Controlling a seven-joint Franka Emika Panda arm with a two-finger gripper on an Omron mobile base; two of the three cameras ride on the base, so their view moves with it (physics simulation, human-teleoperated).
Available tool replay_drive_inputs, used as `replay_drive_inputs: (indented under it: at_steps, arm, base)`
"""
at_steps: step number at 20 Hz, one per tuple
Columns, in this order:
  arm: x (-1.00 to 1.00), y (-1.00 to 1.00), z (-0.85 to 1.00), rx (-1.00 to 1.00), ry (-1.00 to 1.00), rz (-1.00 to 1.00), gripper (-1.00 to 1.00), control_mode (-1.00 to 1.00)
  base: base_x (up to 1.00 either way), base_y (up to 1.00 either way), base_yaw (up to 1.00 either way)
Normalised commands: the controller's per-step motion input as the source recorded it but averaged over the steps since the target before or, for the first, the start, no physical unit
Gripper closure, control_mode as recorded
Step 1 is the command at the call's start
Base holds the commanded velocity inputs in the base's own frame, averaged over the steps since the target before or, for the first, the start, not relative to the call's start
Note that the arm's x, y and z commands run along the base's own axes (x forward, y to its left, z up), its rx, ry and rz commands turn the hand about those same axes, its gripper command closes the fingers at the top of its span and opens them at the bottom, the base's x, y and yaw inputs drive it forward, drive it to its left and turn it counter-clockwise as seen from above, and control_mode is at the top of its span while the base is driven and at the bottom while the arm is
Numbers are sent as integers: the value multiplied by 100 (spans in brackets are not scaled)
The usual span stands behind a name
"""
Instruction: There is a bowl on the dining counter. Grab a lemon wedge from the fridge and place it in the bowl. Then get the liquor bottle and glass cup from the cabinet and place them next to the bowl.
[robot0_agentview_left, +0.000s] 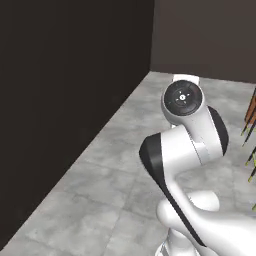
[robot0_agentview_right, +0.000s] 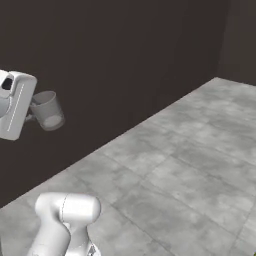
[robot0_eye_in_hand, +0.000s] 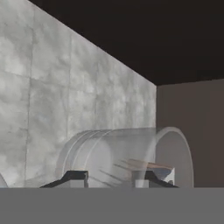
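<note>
Glass cup (robot0_agentview_right: 48, 110) rides in the gripper (robot0_agentview_right: 34, 113), carried in the air high above the grey tiled floor (robot0_agentview_right: 180, 165) and in front of a dark wall (robot0_agentview_right: 110, 60). In the right base view the clear tumbler sticks out sideways from the white hand at the left edge of the picture, lying tilted on its side with its open mouth facing up and slightly left. The jaws are partly closed around it, one finger on each side of its wall.

In the hand view the glass cup (robot0_eye_in_hand: 131, 155) lies across the lower middle, its rim to the right, and the two dark fingertips (robot0_eye_in_hand: 72, 177) rise at its near side, pressed against the glass. Behind it run the grey floor tiles (robot0_eye_in_hand: 65, 96) and the dark wall (robot0_eye_in_hand: 144, 35).

In the left base view the white arm (robot0_agentview_left: 187, 135) stands folded over the floor (robot0_agentview_left: 95, 190), which meets the dark wall (robot0_agentview_left: 65, 90) along its left edge. Some thin orange and dark rods (robot0_agentview_left: 251, 120) show at the right edge; what they are cannot be told.
</note>
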Motion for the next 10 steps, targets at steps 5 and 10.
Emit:
replay_drive_inputs:
  at_steps: [5, 10]
  arm:
    - [0, 0, 0, 0, 0, 0, 100, 100]
    - [0, 0, 0, 0, 0, 0, 100, 100]
  base:
    - [100, 17, -67]
    - [100, 21, -66]
